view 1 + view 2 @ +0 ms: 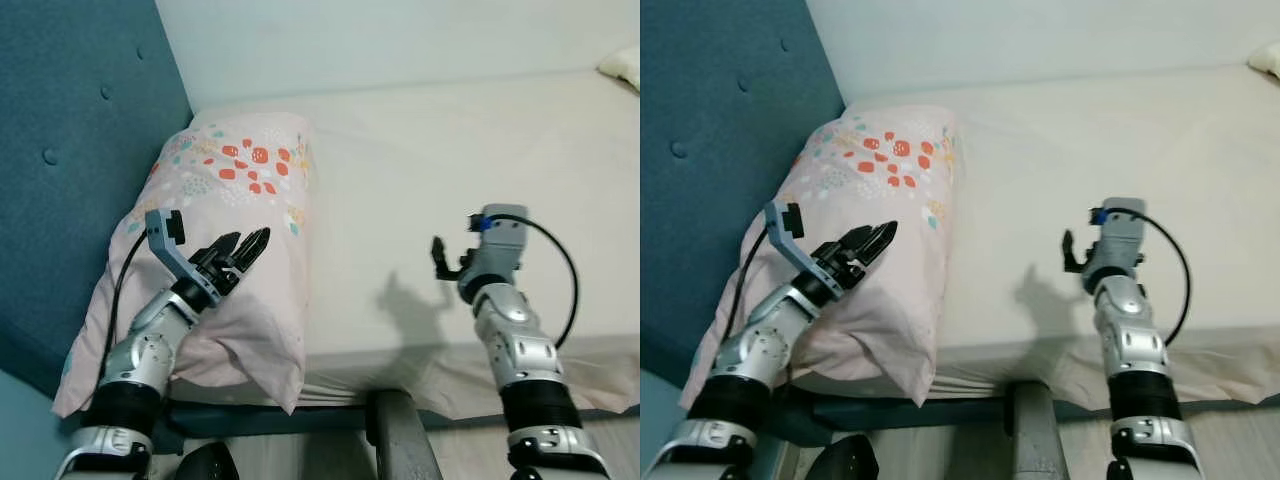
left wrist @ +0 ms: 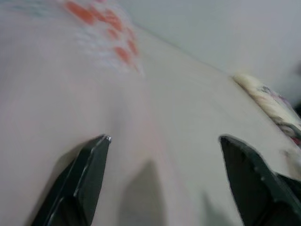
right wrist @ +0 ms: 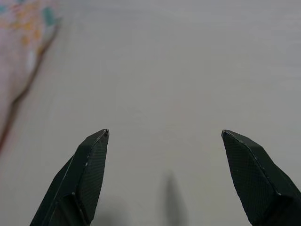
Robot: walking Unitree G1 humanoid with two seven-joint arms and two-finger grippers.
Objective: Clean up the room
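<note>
A pink pillow [image 1: 240, 190] with an orange and teal flower print lies at the head of the bed, against the blue padded headboard [image 1: 70, 130]. My left gripper [image 1: 245, 250] hovers just over the pillow's near half, open, its fingers [image 2: 89, 169] spread above the pink cloth with nothing between them. My right gripper [image 1: 440, 255] is held open above the bare cream sheet [image 1: 450, 160] to the right of the pillow. In the right wrist view the pillow's edge [image 3: 23, 42] lies off to one side.
The cream mattress runs wide to the right, with a second pillow's corner [image 1: 625, 65] at the far right. A pale wall [image 1: 400, 40] stands behind the bed. A dark post [image 1: 400, 430] rises at the bed's front edge between my arms.
</note>
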